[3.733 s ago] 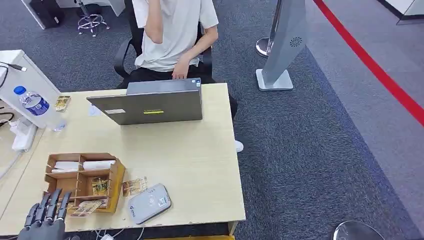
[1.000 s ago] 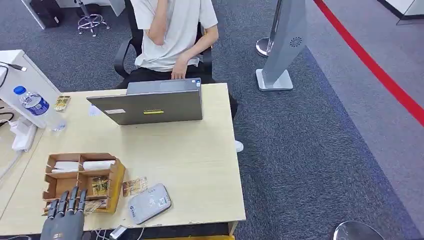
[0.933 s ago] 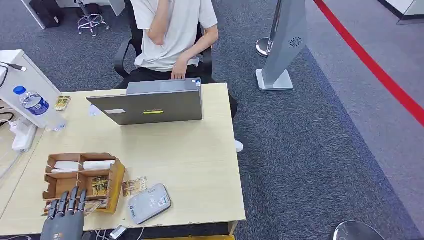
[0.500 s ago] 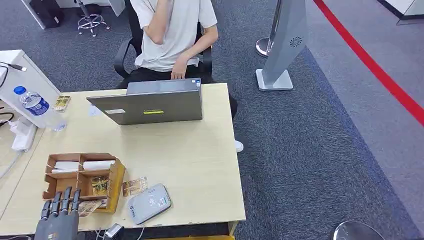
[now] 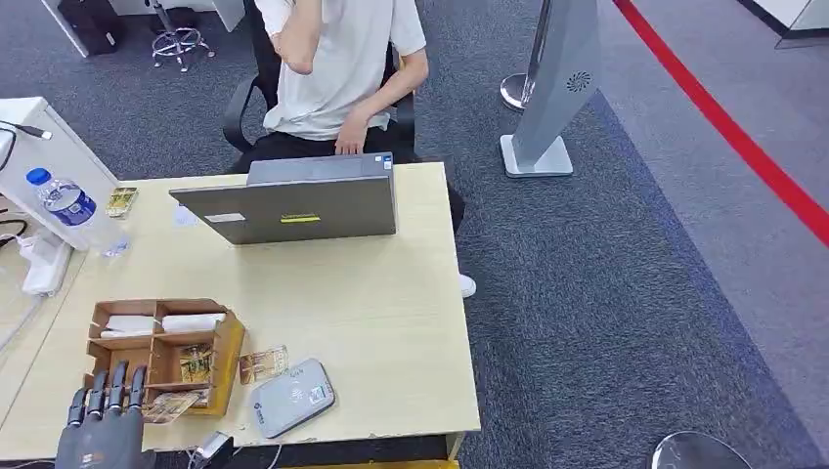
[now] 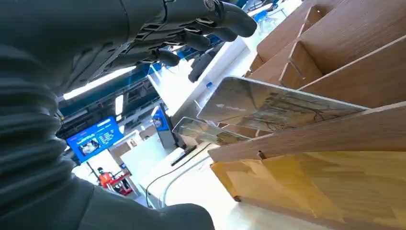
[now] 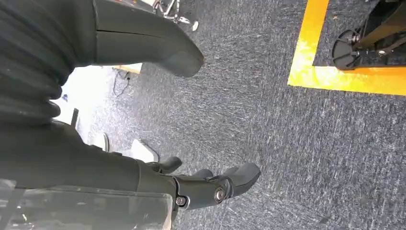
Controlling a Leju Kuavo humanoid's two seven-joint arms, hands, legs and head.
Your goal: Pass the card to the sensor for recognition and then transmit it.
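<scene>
The left robot hand (image 5: 98,422) hovers with fingers spread and empty beside the wooden box (image 5: 161,352), probably reaching for the card (image 5: 168,406) sticking out of its near slot. The sensor (image 5: 290,396) lies close on the surface (image 5: 371,313). The right robot hand (image 7: 210,184) hangs loosely apart, holding nothing.

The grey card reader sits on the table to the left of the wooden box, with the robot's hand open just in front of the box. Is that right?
Not quite. In the head view the grey card reader lies to the right of the wooden box, not the left, with a loose card between them. The rest holds: the left hand is open, fingers spread, at the box's near edge.
</scene>
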